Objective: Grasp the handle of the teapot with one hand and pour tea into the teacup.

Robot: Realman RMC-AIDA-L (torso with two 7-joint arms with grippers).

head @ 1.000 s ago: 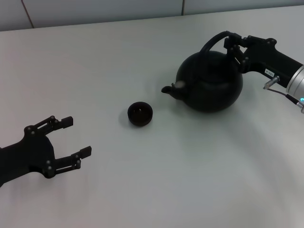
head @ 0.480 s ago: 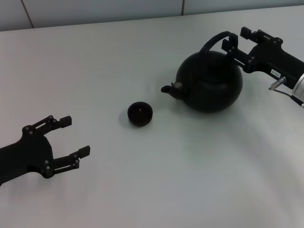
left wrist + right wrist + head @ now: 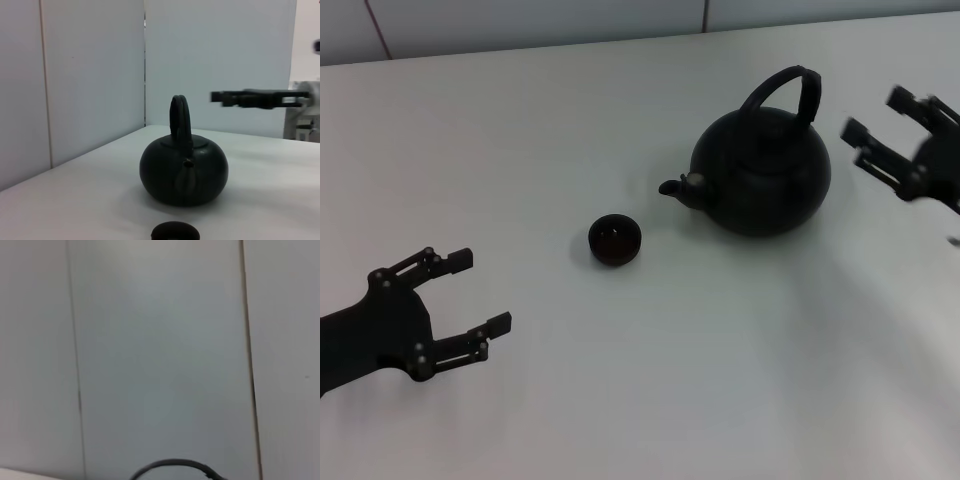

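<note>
Head view shows a big white desk [image 3: 620, 400]. On it sits the round black teapot [image 3: 760, 180], on the right side and toward the back. Its spout points left, at the teacup. The handle [image 3: 790, 85] stands up in a tall arch over the lid, and nothing holds it. The left gripper [image 3: 470, 290] hangs low over the desk at the front left, far from the teapot, with its fingers spread wide. The right gripper [image 3: 885, 130] is in the air just right of the teapot, not touching it, with its fingers spread too. The tiny black teacup [image 3: 614, 240] sits near the spout, a little to its left and nearer the front.
</note>
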